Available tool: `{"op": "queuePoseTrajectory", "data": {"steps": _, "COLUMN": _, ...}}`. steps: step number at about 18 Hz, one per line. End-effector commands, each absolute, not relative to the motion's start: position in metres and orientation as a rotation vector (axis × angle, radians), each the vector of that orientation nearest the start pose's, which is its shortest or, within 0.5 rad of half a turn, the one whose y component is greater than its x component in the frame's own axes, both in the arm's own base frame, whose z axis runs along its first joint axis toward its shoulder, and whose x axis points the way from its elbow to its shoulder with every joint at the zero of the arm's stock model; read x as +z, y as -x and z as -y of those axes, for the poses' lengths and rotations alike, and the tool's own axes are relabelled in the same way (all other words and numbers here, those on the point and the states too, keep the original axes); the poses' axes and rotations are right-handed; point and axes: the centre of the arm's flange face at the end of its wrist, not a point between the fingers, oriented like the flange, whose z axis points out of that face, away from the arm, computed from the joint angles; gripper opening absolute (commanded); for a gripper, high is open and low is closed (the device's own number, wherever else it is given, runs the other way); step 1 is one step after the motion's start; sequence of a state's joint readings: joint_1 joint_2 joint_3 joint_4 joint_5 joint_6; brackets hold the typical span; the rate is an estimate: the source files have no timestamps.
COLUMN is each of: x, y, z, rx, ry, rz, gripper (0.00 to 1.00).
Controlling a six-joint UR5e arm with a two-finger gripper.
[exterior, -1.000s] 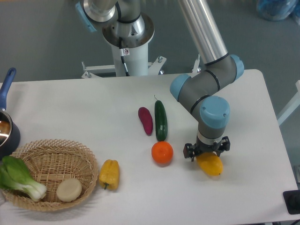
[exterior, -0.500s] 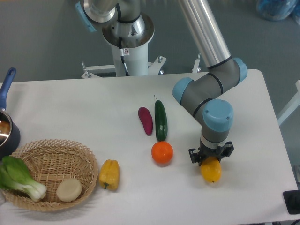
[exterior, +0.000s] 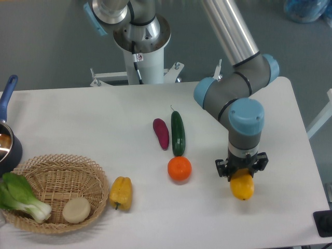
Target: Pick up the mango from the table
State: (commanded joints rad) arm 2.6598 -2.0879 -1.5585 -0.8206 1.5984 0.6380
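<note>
Fixed camera: gripper [exterior: 241, 174] closed around the upper end of the mango [exterior: 242, 187], right part of the table [exterior: 78, 124]; whether the fruit touches the tabletop is unclear. Orange [exterior: 179, 168] well apart to its left.

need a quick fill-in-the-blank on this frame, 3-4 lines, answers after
1. The claw sits over the top of the ____, near the right end of the table.
2. The orange lies just below the tip of the ____.
3. The bok choy and a pale round item lie in the ____.
4. The yellow pepper lies to the ____ of the basket.

Answers: mango; cucumber; basket; right
</note>
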Motion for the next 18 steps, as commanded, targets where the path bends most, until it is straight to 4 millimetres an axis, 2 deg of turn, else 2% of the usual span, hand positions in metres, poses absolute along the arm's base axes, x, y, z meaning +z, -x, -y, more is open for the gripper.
{"op": "queuePoseTrajectory", "data": {"steps": 5, "x": 0.293, "y": 0.54, "z": -0.418, "rx": 0.353, "ry": 2.936, "rz": 0.499, "gripper": 0.2}}
{"op": "queuePoseTrajectory", "data": {"steps": 8, "x": 0.309, "y": 0.547, "z": -0.397, "rx": 0.301, "ry": 2.998, "rz": 0.428, "gripper": 0.21}}
{"op": "queuePoseTrajectory", "data": {"steps": 11, "x": 0.315, "y": 0.547, "z": -0.391, "rx": 0.223, "ry": 3.062, "rz": 0.281, "gripper": 0.22}}
{"op": "queuePoseTrajectory", "data": {"steps": 15, "x": 0.328, "y": 0.554, "z": -0.37, "rx": 0.177, "ry": 3.073, "rz": 0.17, "gripper": 0.21}}
{"op": "queuePoseTrajectory", "data": {"steps": 18, "x": 0.332, "y": 0.553, "z": -0.366, "rx": 0.154, "ry": 3.08, "rz": 0.105, "gripper": 0.21}}
